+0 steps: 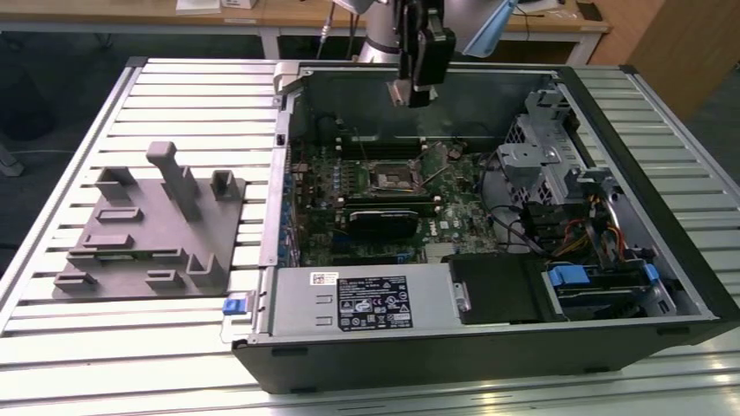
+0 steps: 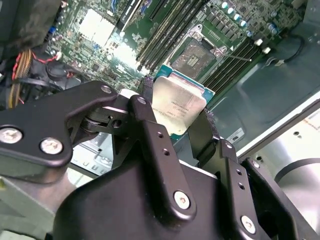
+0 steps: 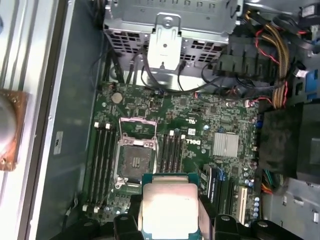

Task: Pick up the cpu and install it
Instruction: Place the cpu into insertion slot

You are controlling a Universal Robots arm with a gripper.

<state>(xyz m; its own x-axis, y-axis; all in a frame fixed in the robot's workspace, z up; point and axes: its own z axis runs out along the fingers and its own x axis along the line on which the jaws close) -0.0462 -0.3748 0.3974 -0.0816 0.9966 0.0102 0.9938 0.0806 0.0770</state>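
The cpu (image 2: 175,106), a flat square chip with a pale silvery top and a thin green rim, is clamped by its edges between my gripper's black fingers (image 2: 150,125). The gripper (image 1: 413,94) hangs above the back of the open computer case (image 1: 647,130), over the motherboard. In the first wrist view the cpu (image 3: 169,204) sits just beside the open socket (image 3: 135,160), whose metal frame is lifted. The same dark square socket (image 1: 393,178) lies in the middle of the motherboard in the exterior view, and the second wrist view shows the socket (image 2: 197,52) beyond the chip.
Grey plastic holder blocks (image 1: 151,225) stand on the slatted table on the exterior view's left. Inside the case are memory slots (image 3: 102,155), a labelled power supply (image 1: 370,299), a metal drive cage (image 1: 555,147) and bundled cables (image 1: 590,234). The robot arm's round metal base stands on a brown plate outside the case wall.
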